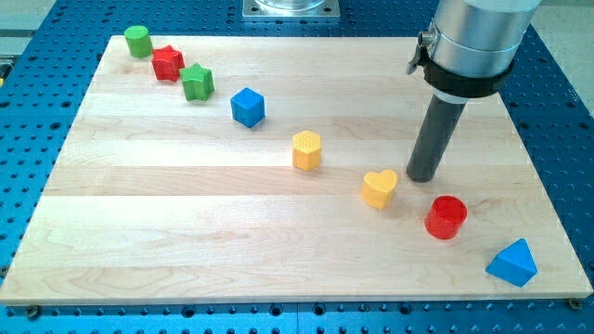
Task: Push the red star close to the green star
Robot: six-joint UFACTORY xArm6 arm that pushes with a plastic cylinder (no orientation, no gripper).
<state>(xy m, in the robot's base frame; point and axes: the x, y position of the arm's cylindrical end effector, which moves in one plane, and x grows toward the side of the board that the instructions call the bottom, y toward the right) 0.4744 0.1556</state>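
Yellow heart [379, 188] just beside my tip [422, 178].

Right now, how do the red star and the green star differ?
The red star is red; the green star is green. The red star sits nearer the view's top left, by the green cylinder; the green star sits toward the blue cube. Both are star-shaped, alike in size, lie close together, and are far from my tip.

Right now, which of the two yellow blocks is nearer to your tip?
The yellow heart, just to the view's left of my tip. The yellow hexagon block lies farther toward the view's left.
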